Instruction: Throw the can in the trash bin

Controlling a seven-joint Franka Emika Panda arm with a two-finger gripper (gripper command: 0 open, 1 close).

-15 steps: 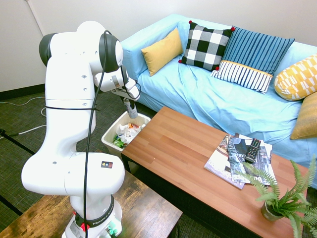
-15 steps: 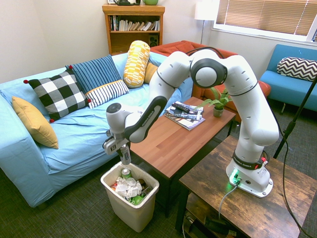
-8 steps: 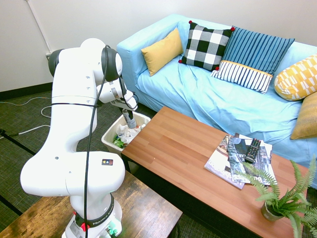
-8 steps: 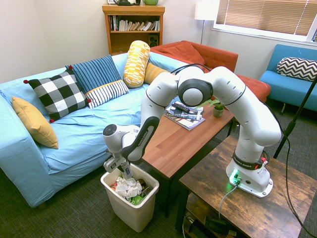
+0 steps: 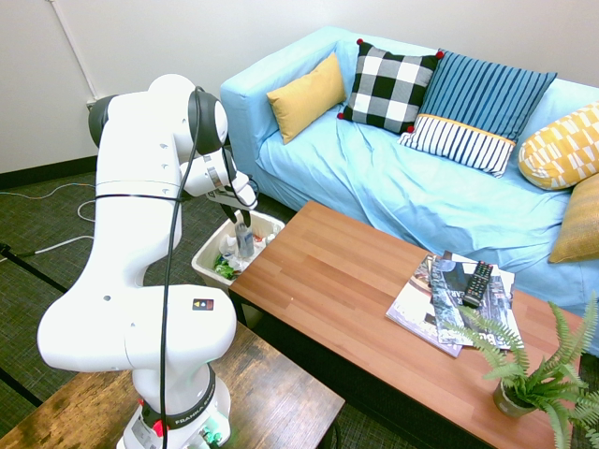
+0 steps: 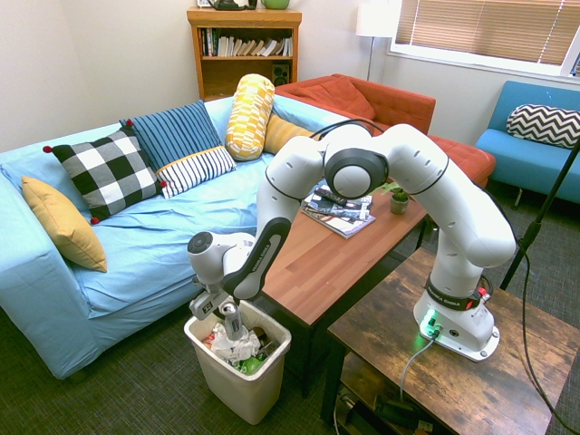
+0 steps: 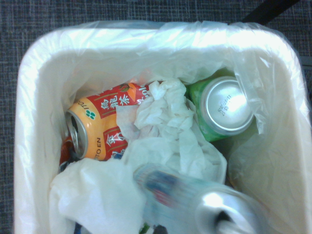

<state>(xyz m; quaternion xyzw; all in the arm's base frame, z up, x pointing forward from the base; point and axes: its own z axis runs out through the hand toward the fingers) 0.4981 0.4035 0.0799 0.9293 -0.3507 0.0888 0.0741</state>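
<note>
Over the trash bin (image 6: 243, 390), beside the light blue sofa (image 5: 365, 173), the end effector (image 5: 238, 220) points downward with its 2 fingers spread apart. Right below the fingertips is the silver-grey can (image 5: 244, 243), inside the bin's opening and above the litter; whether it touches a finger or the litter, I can't tell. It shows blurred and tilted in the wrist view, with its top end toward the camera.

Among the litter lie 2 other drink cans: a red and orange can (image 7: 105, 117) on its side and a green can (image 7: 226, 105) with its silver end showing. Crumpled white paper (image 7: 170, 114) lies between them. A thin clear liner (image 7: 146, 39) covers the bin's rim.

Near the bin, the wooden tabletop (image 5: 328, 290) carries magazines (image 5: 412, 309), a black remote (image 5: 477, 285) on top of them, and a potted plant (image 5: 513, 398). Along the sofa's back are a yellow pillow (image 5: 307, 96) and a black-and-white checked pillow (image 5: 388, 86).
</note>
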